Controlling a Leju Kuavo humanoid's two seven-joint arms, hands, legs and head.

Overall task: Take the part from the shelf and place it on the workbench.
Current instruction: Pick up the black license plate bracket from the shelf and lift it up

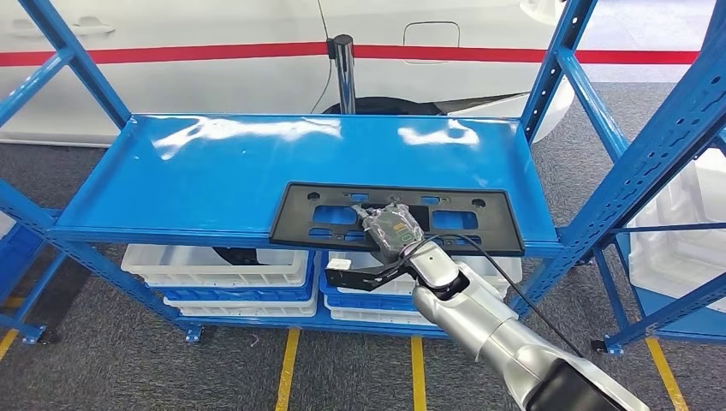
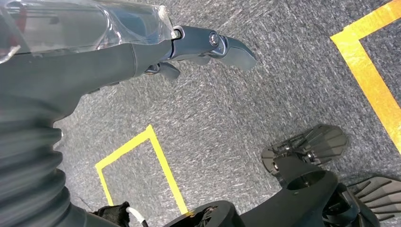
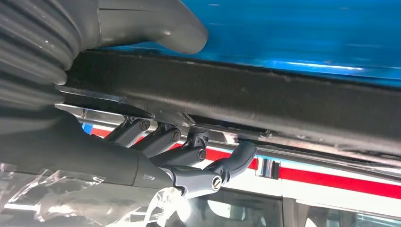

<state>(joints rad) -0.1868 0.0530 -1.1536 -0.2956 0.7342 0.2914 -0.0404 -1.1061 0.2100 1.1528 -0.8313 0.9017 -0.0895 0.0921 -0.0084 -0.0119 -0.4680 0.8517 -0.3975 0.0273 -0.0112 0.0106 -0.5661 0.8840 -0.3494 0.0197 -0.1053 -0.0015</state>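
Note:
A long black plastic part (image 1: 479,224) with several cut-outs is held tilted at the front edge of the blue shelf (image 1: 214,171), right of the middle. My right hand (image 1: 389,229) reaches up from below and grips the part's front edge near its centre. In the right wrist view the thumb (image 3: 179,33) lies on one side of the black part (image 3: 265,99) and the dark fingers (image 3: 189,151) press against the other side. My left hand (image 2: 142,52) hangs over the grey carpet, fingers loose, holding nothing.
White and blue bins (image 1: 214,265) are stacked on the shelf level below. Blue uprights and braces (image 1: 651,145) frame the rack on both sides. A white car (image 1: 214,26) and a silver post (image 1: 344,68) stand behind. Yellow lines (image 1: 288,368) mark the floor.

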